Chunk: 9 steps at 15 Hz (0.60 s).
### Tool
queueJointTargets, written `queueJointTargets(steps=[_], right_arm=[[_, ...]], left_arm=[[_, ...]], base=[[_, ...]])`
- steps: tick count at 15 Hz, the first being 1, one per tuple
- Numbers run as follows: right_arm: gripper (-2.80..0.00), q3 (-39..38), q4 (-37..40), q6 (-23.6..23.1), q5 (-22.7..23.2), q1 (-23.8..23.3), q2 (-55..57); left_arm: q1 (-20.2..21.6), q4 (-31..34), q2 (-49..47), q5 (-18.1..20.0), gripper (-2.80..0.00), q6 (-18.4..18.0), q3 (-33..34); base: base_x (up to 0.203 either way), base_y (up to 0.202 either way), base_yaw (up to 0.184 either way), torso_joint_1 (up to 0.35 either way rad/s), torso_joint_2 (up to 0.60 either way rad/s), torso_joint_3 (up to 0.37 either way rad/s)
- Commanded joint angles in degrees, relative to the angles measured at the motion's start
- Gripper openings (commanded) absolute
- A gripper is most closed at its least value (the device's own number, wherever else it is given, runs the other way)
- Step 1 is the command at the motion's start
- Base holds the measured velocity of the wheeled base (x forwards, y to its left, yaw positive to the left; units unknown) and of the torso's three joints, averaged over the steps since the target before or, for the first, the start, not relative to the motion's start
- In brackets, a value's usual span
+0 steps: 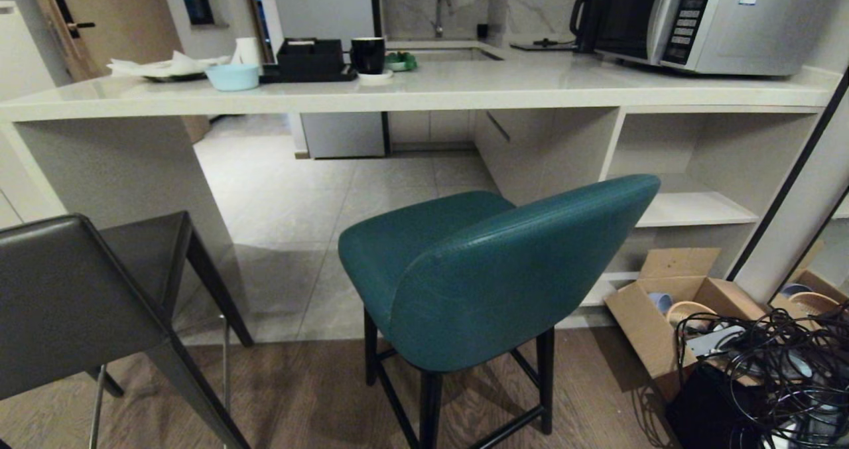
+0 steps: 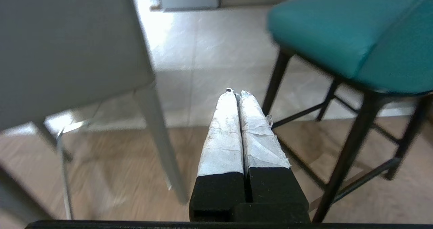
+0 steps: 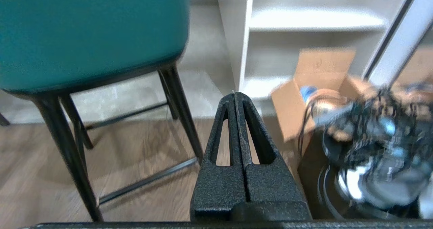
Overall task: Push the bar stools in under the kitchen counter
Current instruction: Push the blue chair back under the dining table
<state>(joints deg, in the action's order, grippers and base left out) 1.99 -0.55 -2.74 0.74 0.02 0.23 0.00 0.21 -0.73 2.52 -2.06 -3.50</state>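
Observation:
A teal bar stool [image 1: 491, 270] with a curved back and thin black legs stands out from the kitchen counter [image 1: 424, 91], its back toward me. A boxy dark grey bar stool [image 1: 73, 303] stands at the lower left, also clear of the counter. Neither arm shows in the head view. My left gripper [image 2: 237, 93] is shut and empty, low between the grey stool [image 2: 67, 46] and the teal stool [image 2: 338, 29]. My right gripper [image 3: 235, 94] is shut and empty, low beside the teal stool [image 3: 91, 32], touching nothing.
White shelf cubbies [image 1: 696, 203] fill the counter's right end. An open cardboard box [image 1: 670, 316] and a tangle of black cables [image 1: 776, 376] lie on the floor at the right. A microwave [image 1: 703, 18], cup, bowl and tray sit on the counter.

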Motion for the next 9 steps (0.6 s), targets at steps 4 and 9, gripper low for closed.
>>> queueJointTargets(steps=[4, 9], right_arm=[[-2.80, 6.10, -5.45, 0.44, 0.09, 0.16, 15.09], [-2.80, 10.72, -29.54, 1.99, 0.10, 0.61, 49.91]], left_arm=[[0.39, -9.01, -18.14, 1.12, -2.80, -0.04, -4.13], [-1.47, -43.97, -54.29, 0.65, -2.80, -0.68, -6.43]], base=[[0.000, 0.000, 0.000, 0.000, 0.00, 0.000], [0.000, 0.000, 0.000, 0.000, 0.00, 0.000]])
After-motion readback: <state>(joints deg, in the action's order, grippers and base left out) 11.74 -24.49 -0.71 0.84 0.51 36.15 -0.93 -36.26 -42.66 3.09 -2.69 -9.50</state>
